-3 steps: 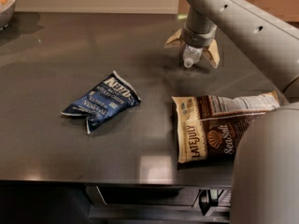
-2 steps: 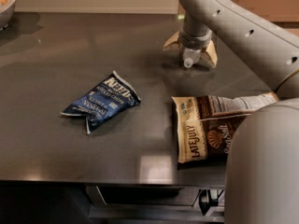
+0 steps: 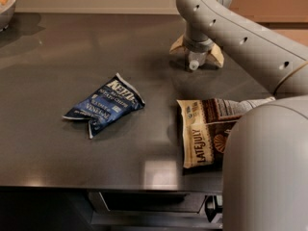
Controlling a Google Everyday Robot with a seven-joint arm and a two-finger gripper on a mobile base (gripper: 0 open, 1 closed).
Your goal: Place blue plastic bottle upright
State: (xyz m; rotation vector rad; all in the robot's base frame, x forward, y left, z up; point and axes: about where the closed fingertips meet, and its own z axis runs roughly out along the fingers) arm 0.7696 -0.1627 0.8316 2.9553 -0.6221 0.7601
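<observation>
The blue plastic bottle [image 3: 193,63] is at the back right of the dark table. Only its white cap and a bit of clear neck show, under my wrist. My gripper [image 3: 196,57] is right over it, pointing down at the table. Its two beige fingers [image 3: 177,44] are spread wide, one on each side of the bottle. The rest of the bottle is hidden by the gripper, so I cannot tell whether it lies flat or is tilted.
A dark blue chip bag [image 3: 105,105] lies flat at the table's middle left. A brown and beige chip bag [image 3: 207,134] lies at the front right, partly behind my grey arm [image 3: 262,167]. A bowl [image 3: 6,4] stands at the far left corner. The table's front edge [image 3: 120,186] is near.
My arm's upper links have swung a little to the left. The gripper has stayed over the bottle, and the bottle has barely moved.
</observation>
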